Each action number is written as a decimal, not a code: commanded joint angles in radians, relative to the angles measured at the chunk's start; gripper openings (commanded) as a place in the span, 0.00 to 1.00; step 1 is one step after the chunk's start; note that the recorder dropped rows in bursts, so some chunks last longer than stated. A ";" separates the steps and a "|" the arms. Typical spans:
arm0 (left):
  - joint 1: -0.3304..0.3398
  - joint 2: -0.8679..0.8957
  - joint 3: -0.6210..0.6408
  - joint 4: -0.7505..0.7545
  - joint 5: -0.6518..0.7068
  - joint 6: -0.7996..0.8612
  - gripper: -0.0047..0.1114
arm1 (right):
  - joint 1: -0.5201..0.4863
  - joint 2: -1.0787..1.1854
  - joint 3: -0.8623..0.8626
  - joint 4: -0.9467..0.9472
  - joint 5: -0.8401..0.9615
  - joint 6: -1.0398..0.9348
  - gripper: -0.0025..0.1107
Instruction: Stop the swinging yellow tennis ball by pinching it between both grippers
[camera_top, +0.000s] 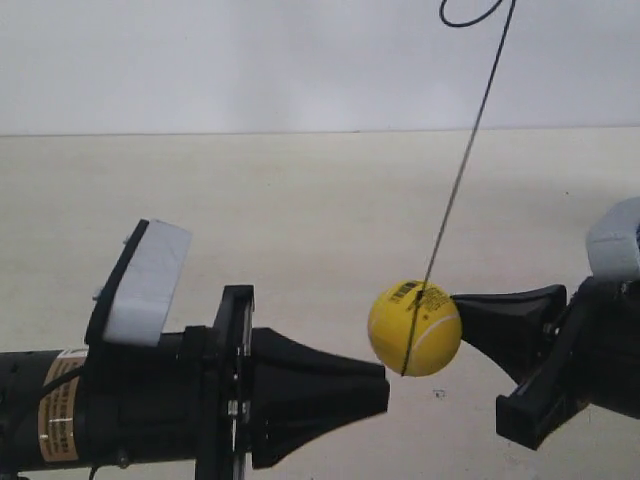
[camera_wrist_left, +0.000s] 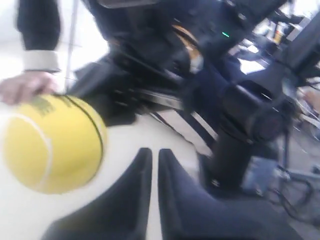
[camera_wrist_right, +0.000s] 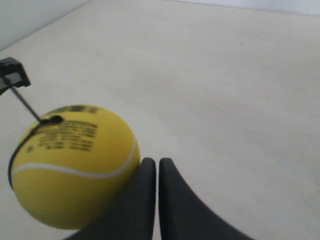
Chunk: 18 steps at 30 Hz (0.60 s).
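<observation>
The yellow tennis ball (camera_top: 414, 328) hangs on a thin dark string (camera_top: 465, 160) above the pale table, its black printed label facing up. My right gripper (camera_top: 455, 300), on the arm at the exterior view's right, is shut and its tip touches the ball's side. In the right wrist view the ball (camera_wrist_right: 70, 170) rests against the shut gripper (camera_wrist_right: 157, 162). My left gripper (camera_top: 385, 385), with the orange label, is shut and stands a short gap from the ball. The left wrist view shows the ball (camera_wrist_left: 52, 145) beside the gripper (camera_wrist_left: 155, 152), apart from it.
The beige table (camera_top: 300, 220) stretches back to a white wall. In the left wrist view a person's hand (camera_wrist_left: 25, 87) in a dark sleeve shows just behind the ball, with dark robot hardware (camera_wrist_left: 240, 115) and cables further back.
</observation>
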 joint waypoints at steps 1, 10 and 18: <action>-0.003 0.015 -0.005 -0.152 0.005 0.043 0.08 | 0.002 0.000 -0.003 -0.068 -0.160 -0.005 0.02; -0.003 0.015 -0.005 -0.198 0.053 0.062 0.08 | 0.002 0.000 -0.003 -0.102 -0.197 -0.006 0.02; -0.003 0.015 -0.005 -0.258 0.119 0.062 0.08 | 0.002 0.000 -0.003 -0.133 -0.230 0.000 0.02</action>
